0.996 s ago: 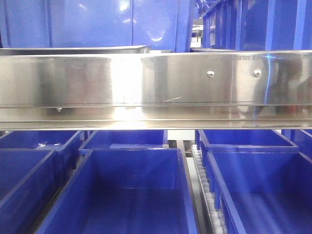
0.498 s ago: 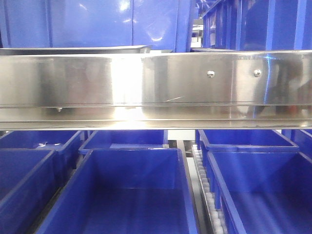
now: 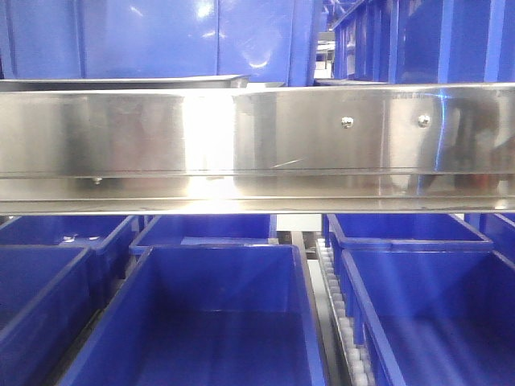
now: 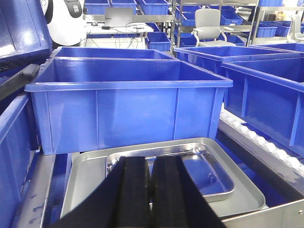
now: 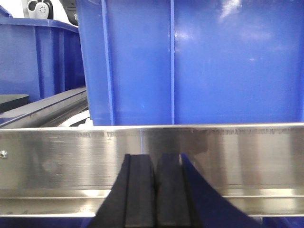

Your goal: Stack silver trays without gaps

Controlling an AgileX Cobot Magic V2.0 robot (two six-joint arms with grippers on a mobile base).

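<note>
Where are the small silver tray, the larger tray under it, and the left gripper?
small silver tray (image 4: 209, 173): left wrist view, bare floor.
larger tray (image 4: 88, 183): left wrist view, left floor.
left gripper (image 4: 151, 190): left wrist view, between closed fingertips.

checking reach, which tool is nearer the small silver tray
Left. The left tool hangs right over the small silver tray; the right tool faces the steel rail, only a tray corner in view.

Small tray (image 4: 190, 164) near edge hidden behind left gripper (image 4: 151, 190)

Left end effector (image 4: 151, 183) and right end effector (image 5: 155, 183) both closed, empty
</note>
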